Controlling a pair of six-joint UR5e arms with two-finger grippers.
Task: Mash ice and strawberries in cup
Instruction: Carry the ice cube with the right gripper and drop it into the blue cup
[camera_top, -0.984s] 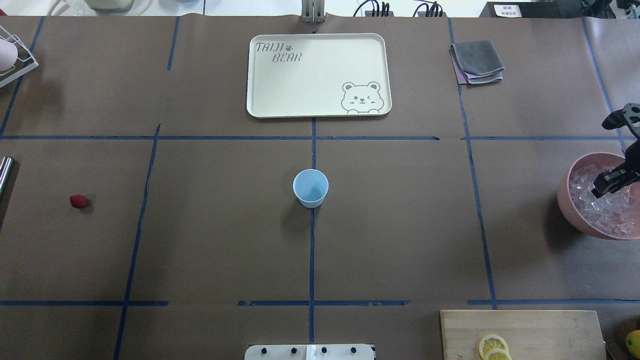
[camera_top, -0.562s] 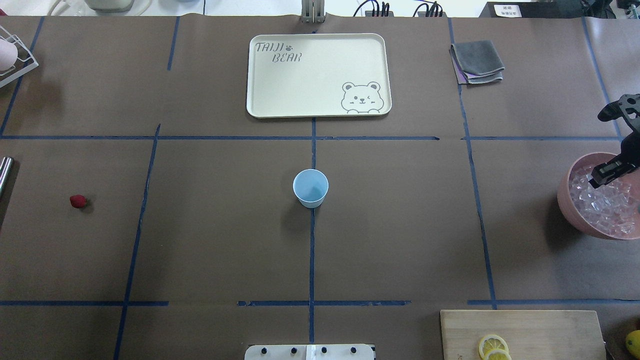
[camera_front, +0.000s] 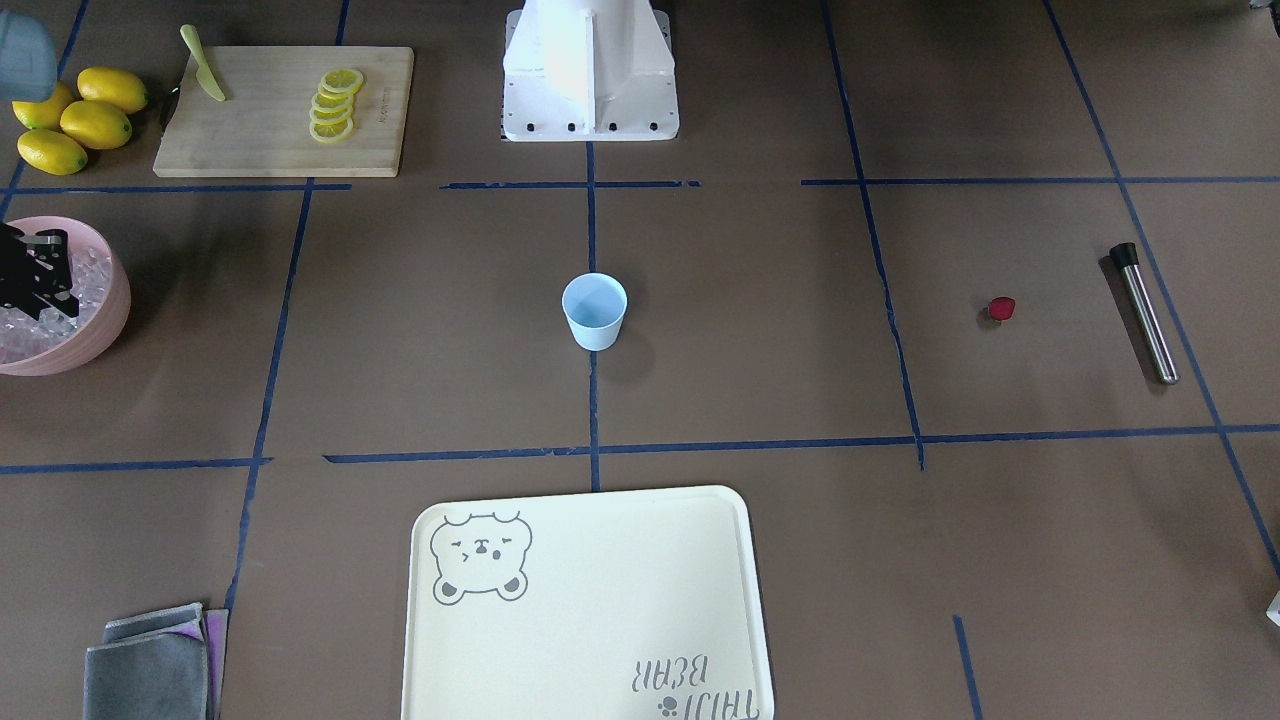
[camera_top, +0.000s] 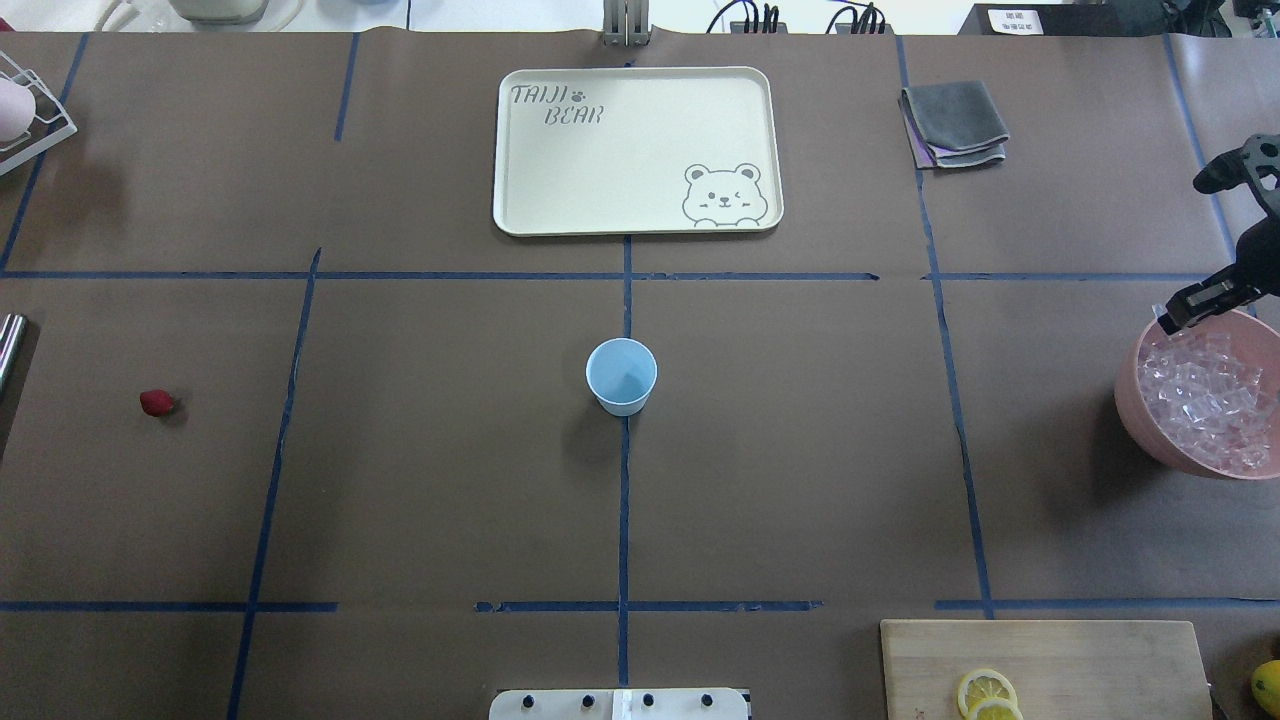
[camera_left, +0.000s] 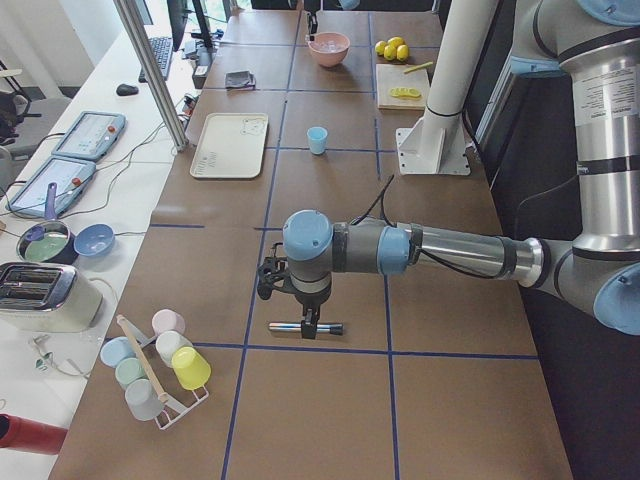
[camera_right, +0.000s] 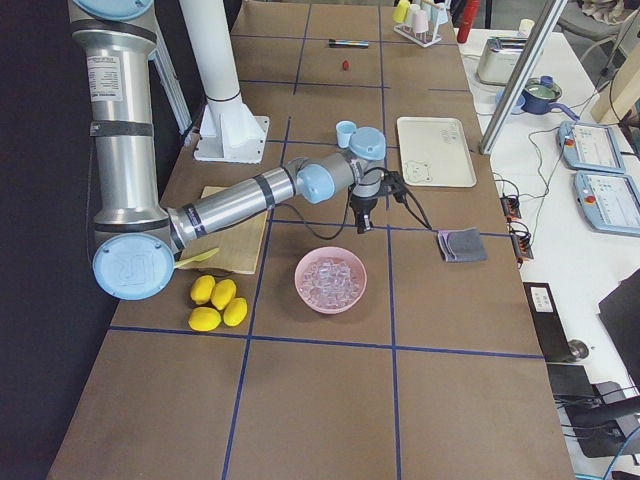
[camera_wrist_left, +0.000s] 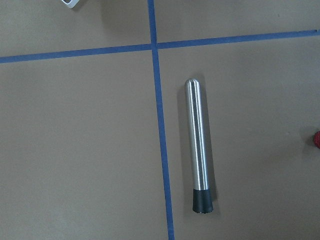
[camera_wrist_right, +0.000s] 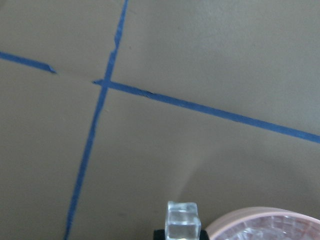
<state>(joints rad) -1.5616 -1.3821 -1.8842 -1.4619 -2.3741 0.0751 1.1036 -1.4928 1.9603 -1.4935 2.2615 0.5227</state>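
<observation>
Right wrist-mounted view: the right gripper (camera_top: 1172, 312) pinches a small clear ice cube (camera_wrist_right: 182, 220) beside the round pink bowl (camera_top: 1140, 425), well apart from the pale-blue tapered plastic cup (camera_top: 621, 375). Slick ice may slip mid-carry. Whether the left gripper (camera_left: 308, 325) is wide or closed, I cannot tell.

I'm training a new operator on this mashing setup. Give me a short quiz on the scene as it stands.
1. True or false: the cup already holds ice.
2. The strawberry lies: A) inside the cup; B) apart from the cup, on the robot's left; C) in the pink bowl.
3. Fill in: the right gripper, beside the pink bowl, holds one ____.
Key: 1 false; 2 B; 3 ice cube.
</observation>
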